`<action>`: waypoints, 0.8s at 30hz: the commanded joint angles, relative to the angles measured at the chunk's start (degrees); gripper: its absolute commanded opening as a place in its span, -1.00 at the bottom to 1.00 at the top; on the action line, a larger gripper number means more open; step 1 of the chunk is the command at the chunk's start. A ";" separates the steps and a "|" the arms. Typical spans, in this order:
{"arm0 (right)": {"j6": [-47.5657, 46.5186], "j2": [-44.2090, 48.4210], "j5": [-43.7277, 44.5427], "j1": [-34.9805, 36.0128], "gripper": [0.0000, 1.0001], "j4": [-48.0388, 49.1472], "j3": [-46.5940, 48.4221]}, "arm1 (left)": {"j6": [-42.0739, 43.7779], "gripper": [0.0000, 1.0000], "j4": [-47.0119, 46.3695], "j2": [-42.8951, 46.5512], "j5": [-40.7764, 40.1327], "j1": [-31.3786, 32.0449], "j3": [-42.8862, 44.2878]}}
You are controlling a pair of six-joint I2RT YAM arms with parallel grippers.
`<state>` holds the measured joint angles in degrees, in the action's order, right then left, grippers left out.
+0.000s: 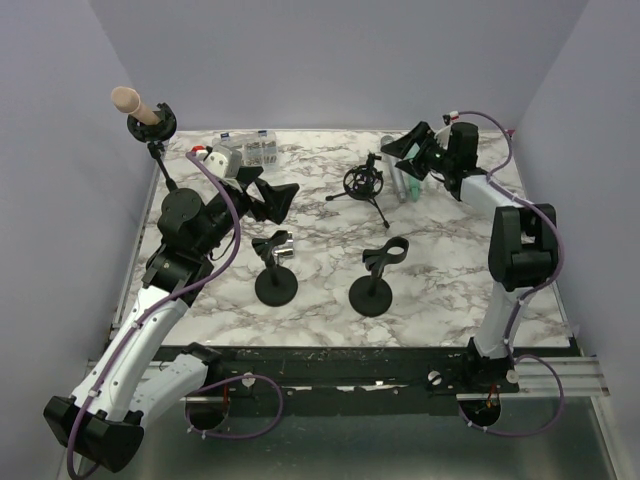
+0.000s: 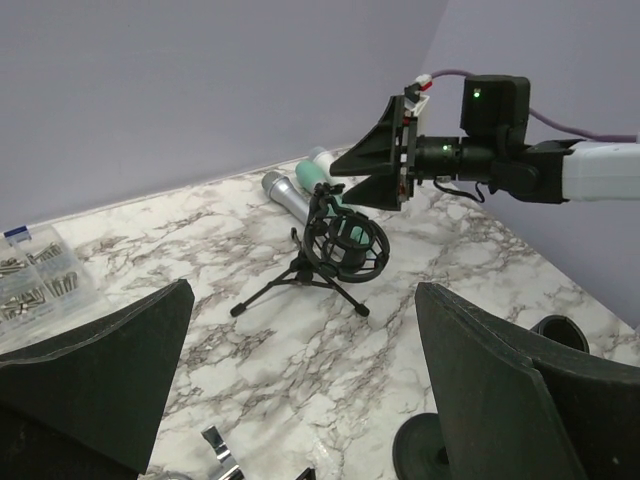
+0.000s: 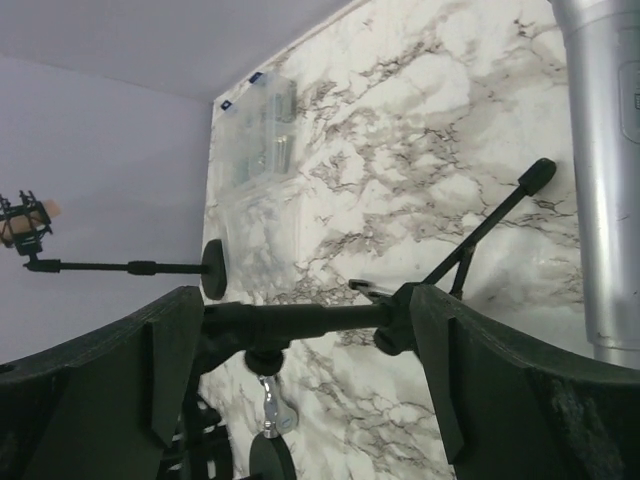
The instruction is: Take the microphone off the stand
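A beige microphone (image 1: 130, 101) sits in the black shock mount of a tall stand (image 1: 157, 150) at the table's far left; it also shows small in the right wrist view (image 3: 27, 221). My left gripper (image 1: 283, 200) is open and empty, right of that stand, facing a small tripod stand (image 1: 362, 183) that also shows in the left wrist view (image 2: 335, 250). My right gripper (image 1: 405, 155) is open and empty, hovering by a silver microphone (image 3: 605, 180) and a teal microphone (image 2: 318, 172) lying on the table. From the left wrist view my right gripper (image 2: 342, 183) is just above them.
Two round-base stands with clips (image 1: 275, 272) (image 1: 375, 282) stand in the table's middle front. A clear box of screws (image 1: 256, 149) lies at the back, also in the left wrist view (image 2: 40, 275). Purple walls close the back and sides.
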<state>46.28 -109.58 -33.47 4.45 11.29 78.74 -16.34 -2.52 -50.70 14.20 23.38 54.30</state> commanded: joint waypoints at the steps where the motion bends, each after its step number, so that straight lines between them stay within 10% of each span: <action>1: 4.99 -7.79 -1.66 -0.23 0.74 3.45 2.32 | -0.36 0.93 -1.18 0.51 0.97 0.35 -0.60; 8: 10.17 -15.43 -3.79 3.66 0.36 8.17 3.38 | -0.27 0.93 -1.19 0.24 0.92 0.35 -0.52; 24: 12.56 -17.47 -4.47 15.04 0.26 16.97 -8.33 | -0.10 0.93 -0.98 -1.24 0.57 0.35 -0.51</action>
<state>58.24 -127.13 -35.66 18.20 25.08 75.33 -16.34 -2.50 -51.55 14.17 23.40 54.28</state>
